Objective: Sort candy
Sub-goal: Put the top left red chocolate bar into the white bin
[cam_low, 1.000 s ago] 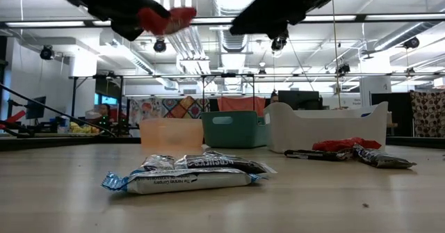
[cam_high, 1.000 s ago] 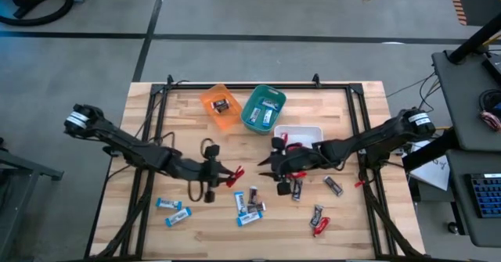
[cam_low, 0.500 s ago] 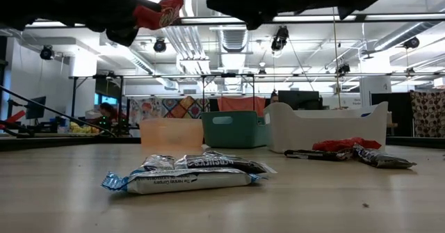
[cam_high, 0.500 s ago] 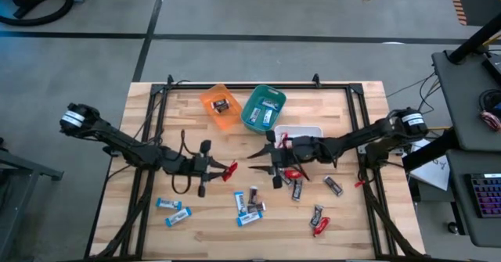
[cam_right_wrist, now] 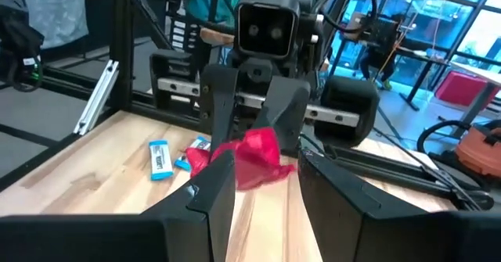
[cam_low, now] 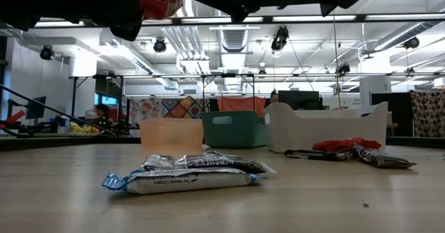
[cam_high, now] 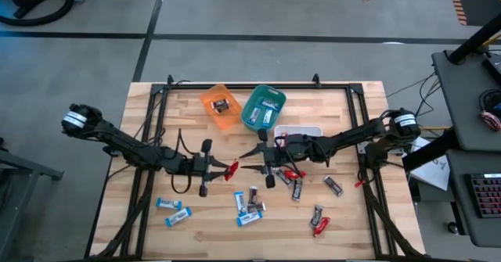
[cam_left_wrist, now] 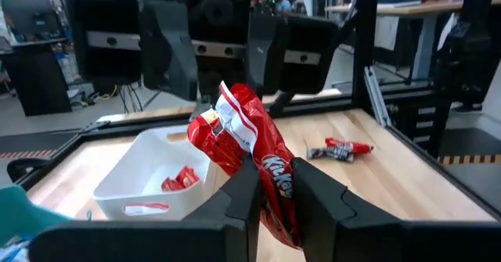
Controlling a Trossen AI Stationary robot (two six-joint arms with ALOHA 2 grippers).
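Note:
A red candy bar (cam_left_wrist: 252, 154) hangs in the air over the table's middle, with my left gripper (cam_high: 221, 169) shut on it. My right gripper (cam_high: 247, 160) faces it from the table's right, level and open. In the right wrist view its two fingers (cam_right_wrist: 213, 185) stand just short of the candy's free end (cam_right_wrist: 252, 159). More candy lies on the wood: blue-and-white bars (cam_high: 174, 209) at the near left, a mixed cluster (cam_high: 250, 204) in the middle, and dark and red bars (cam_high: 319, 217) at the near right. My left gripper pinches the red bar's lower part (cam_left_wrist: 274, 185) between its two fingers. The fingers lie level, coming from the table's left. The bar stands up out of the fingers, tilted, its crumpled free end (cam_left_wrist: 227, 117) on top, lifted clear of the table. My right gripper is just short of the free end, not yet around it.
An orange bin (cam_high: 220, 105) and a teal bin (cam_high: 264, 109) stand at the far middle. A white bin (cam_high: 307, 131), holding red candy, sits just behind my right gripper. A black frame rail (cam_high: 250, 86) borders the table.
My right gripper has gone toward the table's left, up to the red candy, and tipped up to level. My left gripper has tipped up to level too, raising the candy. Both openings look unchanged.

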